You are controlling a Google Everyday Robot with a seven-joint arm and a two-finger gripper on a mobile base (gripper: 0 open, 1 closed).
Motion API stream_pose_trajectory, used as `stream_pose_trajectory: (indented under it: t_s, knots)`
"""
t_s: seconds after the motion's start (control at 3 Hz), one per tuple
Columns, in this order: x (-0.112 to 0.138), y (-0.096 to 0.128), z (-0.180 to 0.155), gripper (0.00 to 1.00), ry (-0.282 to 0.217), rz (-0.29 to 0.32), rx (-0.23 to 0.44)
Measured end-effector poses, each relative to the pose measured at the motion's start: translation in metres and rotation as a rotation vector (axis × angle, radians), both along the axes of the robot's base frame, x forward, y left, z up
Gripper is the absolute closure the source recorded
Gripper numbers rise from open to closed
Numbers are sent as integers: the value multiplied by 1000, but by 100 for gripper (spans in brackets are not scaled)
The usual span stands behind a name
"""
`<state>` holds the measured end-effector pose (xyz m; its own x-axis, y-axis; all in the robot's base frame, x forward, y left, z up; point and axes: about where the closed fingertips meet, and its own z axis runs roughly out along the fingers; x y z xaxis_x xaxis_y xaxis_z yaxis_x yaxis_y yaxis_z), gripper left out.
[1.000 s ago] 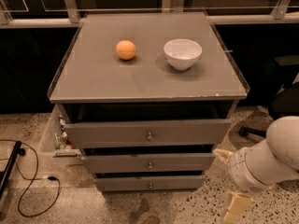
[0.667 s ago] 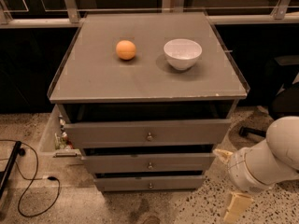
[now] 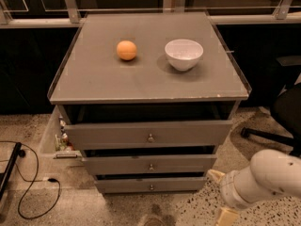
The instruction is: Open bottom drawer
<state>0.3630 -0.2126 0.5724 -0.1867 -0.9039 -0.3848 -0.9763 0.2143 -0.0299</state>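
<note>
While I watched, the gripper (image 3: 217, 197) hung just right of the bottom drawer (image 3: 127, 185) | fingers spread, holding nothing | apart from its knob (image 3: 151, 187) | bowl (image 3: 184, 53) on worktop (image 3: 141, 79) above.

- i see the bottom drawer (image 3: 151, 185) plain grey, like the bench (image 3: 141, 81)
- orange ball (image 3: 127, 50), white bowl (image 3: 184, 54)
- gripper (image 3: 219, 196) at lower right: cream, on a white arm (image 3: 268, 175)
- floor (image 3: 117, 211) speckled beige

The white, rounded robot arm (image 3: 270, 175) reaches in from the 4 o'clock corner, pointing toward 9 o'clock. Its two-finger hand (image 3: 219, 197) sits low at 5 o'clock, its tan fingers (image 3: 215, 175) spread apart and holding nothing.
</note>
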Motion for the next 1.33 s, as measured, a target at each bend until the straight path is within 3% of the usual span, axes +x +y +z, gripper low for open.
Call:
stream_pose_trajectory:
  t_s: [0.67,1.0,1.33]
  knots:
    - [17,-14,-111,0,-74,-41,106]
    - [35,-9,-154,0,-54,-74,188]
    - [35,-9,-154,0,-54,-74,188]
